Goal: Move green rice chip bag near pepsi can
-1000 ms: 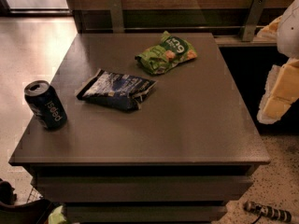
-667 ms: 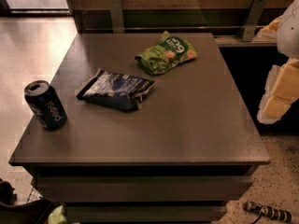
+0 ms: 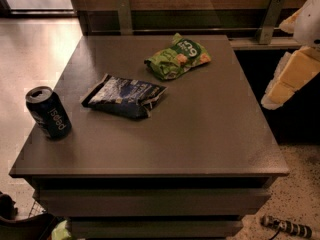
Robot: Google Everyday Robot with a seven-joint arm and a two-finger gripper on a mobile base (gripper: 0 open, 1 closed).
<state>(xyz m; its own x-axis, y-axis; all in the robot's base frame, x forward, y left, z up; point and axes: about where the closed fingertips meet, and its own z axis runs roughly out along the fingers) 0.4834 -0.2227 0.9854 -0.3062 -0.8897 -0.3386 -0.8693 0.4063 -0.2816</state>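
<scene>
The green rice chip bag (image 3: 178, 57) lies flat on the far middle of the dark table (image 3: 200, 134). The pepsi can (image 3: 48, 113) stands upright near the table's left edge, toward the front. My gripper (image 3: 292, 71) shows as a white and tan shape at the right edge of the view, beyond the table's right side. It is well apart from the bag and holds nothing that I can see.
A dark blue-and-white snack bag (image 3: 124, 95) lies between the can and the green bag. A wooden wall with metal brackets (image 3: 124, 15) runs behind the table. Light floor lies to the left, and a small dark object (image 3: 286, 226) lies on the floor at the lower right.
</scene>
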